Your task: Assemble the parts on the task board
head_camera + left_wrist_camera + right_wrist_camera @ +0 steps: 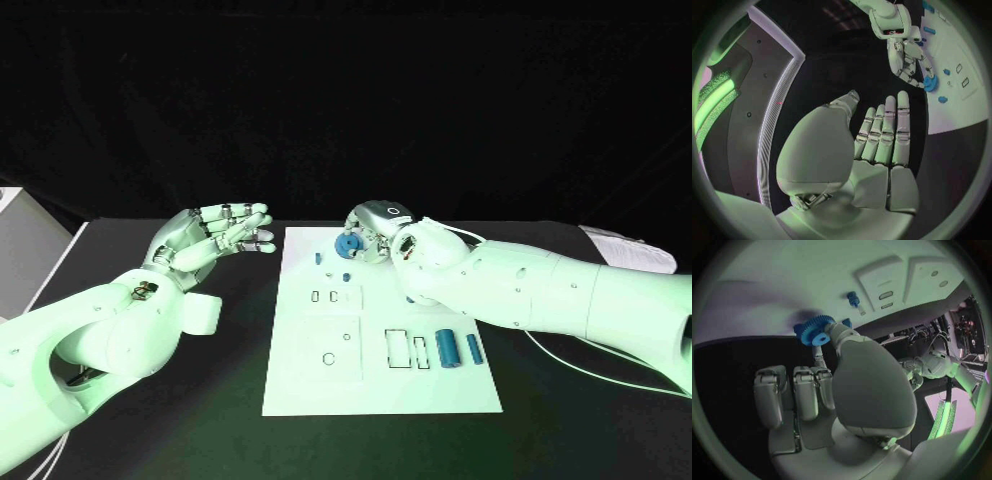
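Pinching blue gear (814,332): right hand (387,232), seemingly at task board (378,390) far edge | left hand (219,232) spread, empty

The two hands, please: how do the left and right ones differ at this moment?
The right hand pinches a blue gear over the task board's far end; the left hand holds nothing. The left hand is beside the board with fingers straight; the right's are curled. Both are silver.

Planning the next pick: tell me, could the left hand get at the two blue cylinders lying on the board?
Probably not easily: the left hand hovers off the board's far-left side, while the cylinders lie under the right arm.
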### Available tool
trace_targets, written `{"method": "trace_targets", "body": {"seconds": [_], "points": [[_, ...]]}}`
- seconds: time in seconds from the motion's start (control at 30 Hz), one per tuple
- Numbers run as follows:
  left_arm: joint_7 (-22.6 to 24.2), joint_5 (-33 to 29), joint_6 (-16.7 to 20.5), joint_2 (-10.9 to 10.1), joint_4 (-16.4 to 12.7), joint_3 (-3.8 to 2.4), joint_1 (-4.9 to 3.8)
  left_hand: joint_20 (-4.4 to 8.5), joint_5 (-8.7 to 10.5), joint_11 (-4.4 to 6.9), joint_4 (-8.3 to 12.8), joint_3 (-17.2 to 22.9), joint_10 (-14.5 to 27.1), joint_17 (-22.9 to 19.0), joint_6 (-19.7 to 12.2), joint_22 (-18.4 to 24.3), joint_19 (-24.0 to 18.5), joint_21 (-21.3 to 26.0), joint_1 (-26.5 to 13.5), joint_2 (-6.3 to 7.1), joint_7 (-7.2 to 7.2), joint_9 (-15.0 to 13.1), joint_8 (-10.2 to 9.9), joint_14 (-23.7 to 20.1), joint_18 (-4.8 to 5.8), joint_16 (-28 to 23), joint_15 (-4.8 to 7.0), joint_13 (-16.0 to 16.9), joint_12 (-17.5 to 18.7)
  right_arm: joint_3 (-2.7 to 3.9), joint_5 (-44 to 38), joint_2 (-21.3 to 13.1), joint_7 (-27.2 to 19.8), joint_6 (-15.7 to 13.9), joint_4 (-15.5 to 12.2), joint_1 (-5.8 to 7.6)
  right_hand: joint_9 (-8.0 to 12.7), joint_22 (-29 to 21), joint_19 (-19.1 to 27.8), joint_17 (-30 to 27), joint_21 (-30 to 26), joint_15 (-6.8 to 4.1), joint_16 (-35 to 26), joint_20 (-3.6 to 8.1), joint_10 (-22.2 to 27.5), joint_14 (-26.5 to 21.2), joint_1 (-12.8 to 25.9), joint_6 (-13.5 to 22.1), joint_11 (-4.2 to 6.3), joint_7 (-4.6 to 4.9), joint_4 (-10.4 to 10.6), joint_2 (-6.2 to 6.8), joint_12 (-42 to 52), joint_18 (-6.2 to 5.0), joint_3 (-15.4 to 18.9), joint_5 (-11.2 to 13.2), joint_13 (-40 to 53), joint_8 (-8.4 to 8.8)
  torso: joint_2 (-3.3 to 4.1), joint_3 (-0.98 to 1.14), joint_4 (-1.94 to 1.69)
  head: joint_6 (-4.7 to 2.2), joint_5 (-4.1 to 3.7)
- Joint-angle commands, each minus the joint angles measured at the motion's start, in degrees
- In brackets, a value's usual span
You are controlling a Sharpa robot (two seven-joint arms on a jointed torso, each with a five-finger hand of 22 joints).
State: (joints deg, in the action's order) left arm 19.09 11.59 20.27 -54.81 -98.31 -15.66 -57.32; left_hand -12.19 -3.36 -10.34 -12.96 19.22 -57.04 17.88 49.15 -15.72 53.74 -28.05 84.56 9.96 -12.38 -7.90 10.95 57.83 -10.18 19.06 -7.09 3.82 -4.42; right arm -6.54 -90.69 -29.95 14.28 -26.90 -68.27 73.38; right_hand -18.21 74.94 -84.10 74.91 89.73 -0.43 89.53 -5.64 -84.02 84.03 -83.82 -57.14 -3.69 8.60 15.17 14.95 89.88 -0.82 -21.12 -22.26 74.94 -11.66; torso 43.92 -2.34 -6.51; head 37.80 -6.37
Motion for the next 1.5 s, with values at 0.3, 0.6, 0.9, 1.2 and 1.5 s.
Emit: {"method": "trace_targets", "body": {"seconds": [0.3, 0.6, 0.9, 1.2, 1.5], "points": [[0.28, 0.21, -0.96, 0.04, -0.16, -0.05, -0.01, -0.01, 0.32, 0.04, 0.37, 0.05, -0.54, 0.14, 0.43, -0.14, -0.46, -0.41, -0.18, -0.60, -1.06, 0.10, -0.32, -0.52, 0.08, 0.23, -0.02, 0.04, 0.26, -0.15, -1.81, 0.70, 0.83, 2.44, 0.78, -0.37, -0.05, 15.06, -5.90, 14.45, 0.27, -0.39, 0.35, 0.50, -5.98, 5.83, 0.72, -0.74, 0.35, -0.66, 0.13, -0.10, 0.12, 0.82, -0.38, 0.41, 15.06, 0.00, -0.08, 0.09, 0.11, 0.27, 0.17], [0.25, 0.22, -0.96, 0.01, -0.23, -0.05, -0.01, -0.01, 0.32, 0.04, 0.37, 0.05, -0.54, 0.14, 0.43, -0.14, -0.46, -0.41, -0.18, -0.60, -1.06, 0.10, -0.32, -0.52, 0.08, 0.23, -0.02, 0.04, 0.26, -0.24, -1.84, 1.36, 0.93, 2.56, 1.85, -0.44, 0.04, 15.06, -5.90, 14.34, 0.27, -0.36, 0.32, 0.49, -5.98, 5.81, 1.13, -0.47, 0.28, -0.57, 0.14, 0.13, 0.12, 0.82, -0.39, 0.95, 15.06, 0.16, -0.10, 0.07, 0.08, 0.21, 0.17], [0.22, 0.22, -0.92, -0.10, -0.27, -0.05, -0.02, -0.01, 0.32, 0.04, 0.37, 0.05, -0.54, 0.14, 0.43, -0.14, -0.46, -0.41, -0.18, -0.60, -1.06, 0.10, -0.32, -0.52, 0.08, 0.23, -0.02, 0.04, 0.26, -0.32, -1.81, 1.80, 0.89, 3.09, 2.65, -0.56, 0.23, 15.06, -5.90, 14.17, 0.27, -0.21, 0.29, 0.40, -5.98, 5.77, 1.72, 0.16, 0.10, -0.35, 0.16, 0.41, 0.12, 0.82, -0.35, 1.84, 15.06, 0.54, -0.06, 0.06, 0.11, 0.30, 0.27], [0.21, 0.23, -0.91, -0.19, -0.29, -0.05, -0.02, -0.01, 0.32, 0.04, 0.37, 0.05, -0.54, 0.14, 0.43, -0.14, -0.46, -0.41, -0.18, -0.60, -1.06, 0.10, -0.32, -0.52, 0.08, 0.23, -0.02, 0.04, 0.26, -0.38, -1.91, 1.49, 0.97, 3.10, 2.36, -0.68, 0.35, 15.06, -5.90, 14.11, 0.27, -0.08, 0.27, 0.29, -5.98, 5.76, 2.16, 0.54, -0.04, -0.22, 0.19, 0.59, 0.12, 0.82, -0.17, 2.31, 15.06, 0.77, -0.11, 0.10, 0.09, 0.45, 0.32], [0.23, 0.23, -0.92, -0.23, -0.26, -0.05, -0.02, -0.01, 0.32, 0.04, 0.37, 0.05, -0.54, 0.14, 0.43, -0.14, -0.46, -0.41, -0.18, -0.60, -1.06, 0.10, -0.32, -0.52, 0.08, 0.23, -0.02, 0.04, 0.26, -0.40, -3.27, 0.37, 1.46, 1.45, 0.68, -0.97, 0.19, 15.06, -5.90, 14.12, 0.27, -0.15, 0.28, 0.27, -5.98, 5.76, 1.99, -0.28, 0.13, -0.47, -0.09, 0.34, 0.12, 0.82, -0.38, 2.18, 15.06, 0.31, -0.06, 0.16, 0.21, 0.51, 0.44]]}}
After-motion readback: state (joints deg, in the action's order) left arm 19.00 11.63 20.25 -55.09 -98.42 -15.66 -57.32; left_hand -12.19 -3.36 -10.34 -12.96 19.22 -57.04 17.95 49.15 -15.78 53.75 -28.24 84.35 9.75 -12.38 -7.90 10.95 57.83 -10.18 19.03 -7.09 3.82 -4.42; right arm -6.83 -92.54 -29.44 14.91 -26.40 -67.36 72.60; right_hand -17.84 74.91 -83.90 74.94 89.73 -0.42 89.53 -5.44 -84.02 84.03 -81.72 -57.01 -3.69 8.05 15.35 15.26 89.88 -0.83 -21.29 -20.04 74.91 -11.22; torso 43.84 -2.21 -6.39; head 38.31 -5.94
